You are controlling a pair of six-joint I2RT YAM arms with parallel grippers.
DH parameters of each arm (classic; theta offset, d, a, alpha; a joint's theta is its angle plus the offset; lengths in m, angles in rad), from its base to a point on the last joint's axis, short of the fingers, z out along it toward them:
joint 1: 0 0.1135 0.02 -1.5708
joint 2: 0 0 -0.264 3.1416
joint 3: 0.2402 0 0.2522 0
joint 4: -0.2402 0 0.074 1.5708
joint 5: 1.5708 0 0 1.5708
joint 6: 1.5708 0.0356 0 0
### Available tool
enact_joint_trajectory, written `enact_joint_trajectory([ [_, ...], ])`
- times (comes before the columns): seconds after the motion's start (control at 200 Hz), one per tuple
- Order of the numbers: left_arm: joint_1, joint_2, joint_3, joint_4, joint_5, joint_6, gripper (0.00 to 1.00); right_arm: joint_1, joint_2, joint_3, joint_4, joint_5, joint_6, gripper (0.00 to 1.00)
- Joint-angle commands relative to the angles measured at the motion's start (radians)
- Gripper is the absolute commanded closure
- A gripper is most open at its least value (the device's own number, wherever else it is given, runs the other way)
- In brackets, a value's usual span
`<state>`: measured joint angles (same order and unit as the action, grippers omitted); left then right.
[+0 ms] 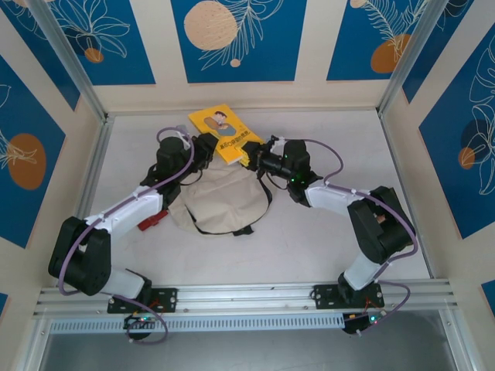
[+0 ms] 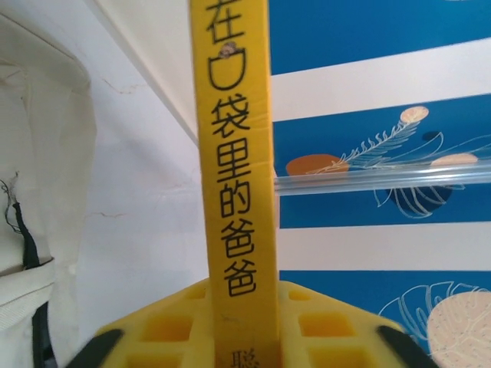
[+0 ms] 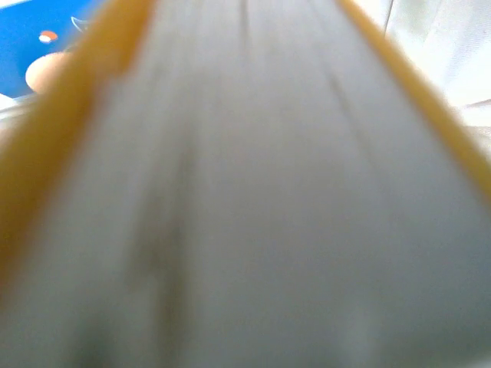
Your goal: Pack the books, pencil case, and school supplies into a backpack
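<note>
A: Where's the yellow book point(image 1: 223, 130)?
B: Just past the far edge of the backpack point(image 1: 220, 202); the left gripper point(image 1: 207, 148) is clamped on its spine; the right gripper point(image 1: 254, 158) meets its page edge; whether that one grips, I cannot tell.

Right wrist cam: the yellow book point(image 3: 245, 192) is pure blur; left wrist crops its spine title top and bottom.

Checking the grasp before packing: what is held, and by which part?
The yellow paperback book: the left pincer clamps its spine edge. The right pincer is at its page edge, but whether it grips cannot be told.
</note>
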<state>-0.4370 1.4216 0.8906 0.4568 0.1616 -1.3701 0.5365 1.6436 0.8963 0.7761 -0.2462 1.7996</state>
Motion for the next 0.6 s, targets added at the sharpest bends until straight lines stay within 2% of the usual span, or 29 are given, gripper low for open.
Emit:
enact_joint_trajectory([
  [0.0, -0.003, -0.021, 0.020, 0.042, -0.009, 0.021, 0.62, 0.007, -0.065, -0.025, -0.059, 0.055, -0.053, 0.94],
  [0.13, -0.002, -0.024, 0.039, -0.109, 0.005, 0.086, 0.28, -0.009, -0.126, -0.002, -0.239, 0.084, -0.178, 1.00],
  [0.25, 0.001, -0.032, 0.066, -0.312, 0.019, 0.218, 0.11, -0.029, -0.204, 0.022, -0.449, 0.131, -0.336, 1.00],
  [0.36, 0.001, -0.045, 0.092, -0.497, 0.023, 0.363, 0.07, -0.050, -0.271, 0.025, -0.598, 0.179, -0.474, 1.00],
  [0.595, -0.015, -0.040, 0.204, -0.914, -0.018, 0.673, 0.06, -0.097, -0.406, 0.026, -0.840, 0.254, -0.705, 1.00],
])
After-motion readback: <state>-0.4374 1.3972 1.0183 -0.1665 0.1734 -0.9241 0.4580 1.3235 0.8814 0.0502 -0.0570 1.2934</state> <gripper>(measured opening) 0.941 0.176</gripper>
